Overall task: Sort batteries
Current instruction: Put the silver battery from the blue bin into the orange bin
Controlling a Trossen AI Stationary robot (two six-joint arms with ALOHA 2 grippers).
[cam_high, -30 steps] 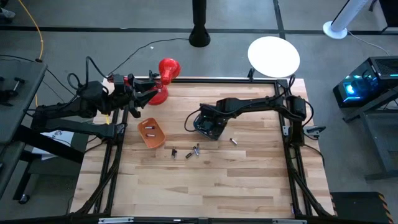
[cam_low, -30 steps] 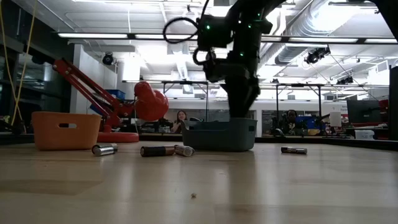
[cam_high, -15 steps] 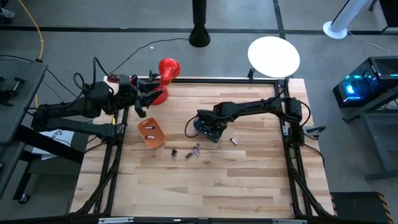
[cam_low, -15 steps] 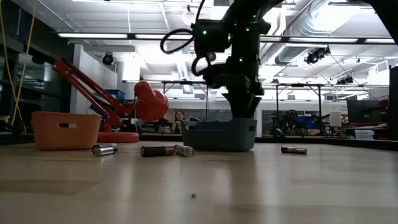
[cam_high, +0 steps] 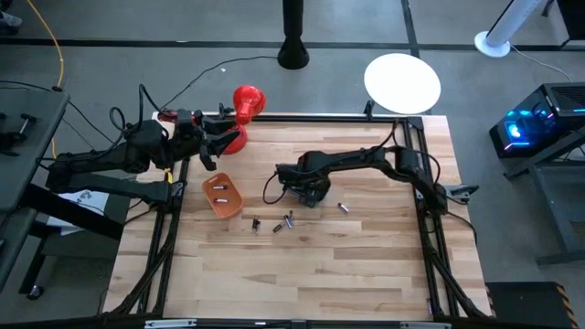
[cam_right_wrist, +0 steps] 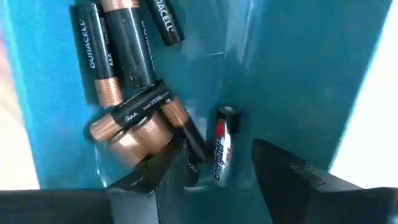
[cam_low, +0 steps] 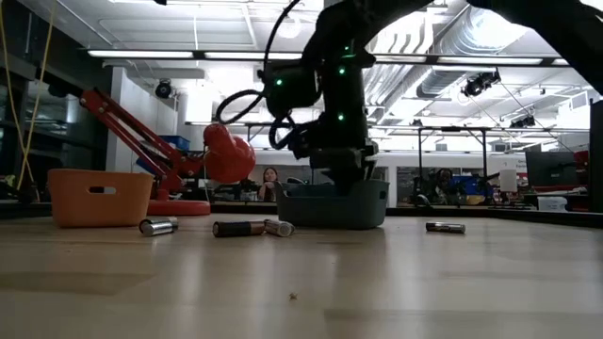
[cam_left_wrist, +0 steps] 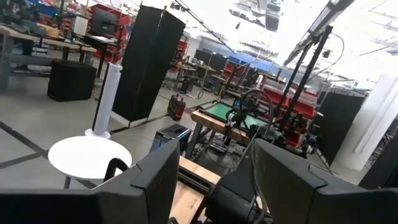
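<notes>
My right gripper (cam_high: 307, 187) reaches down into the teal bin (cam_low: 372, 209) near the table's middle. In the right wrist view it is open (cam_right_wrist: 219, 163). Its fingers stand on either side of a silver-and-black battery (cam_right_wrist: 224, 149) lying on the bin's floor, beside several dark copper-ended batteries (cam_right_wrist: 124, 50). Several loose batteries (cam_high: 277, 225) lie on the table near of the bin, with one more (cam_high: 345, 207) to its right. The orange bin (cam_high: 222, 196) holds two batteries. My left gripper (cam_high: 212, 146) hangs open in the air at the far left, open also in its wrist view (cam_left_wrist: 214, 186).
A red desk lamp (cam_high: 245, 105) stands at the far left edge, close behind my left gripper. In the low view the loose batteries (cam_low: 238, 228) lie in front of the teal bin, between it and the orange bin (cam_low: 99, 196). Bare wood fills the near half of the table.
My right gripper has gone down into the teal bin and shifted a little toward the table's left, the arm sinking lower over the table. My left gripper has moved slightly toward the table's right.
</notes>
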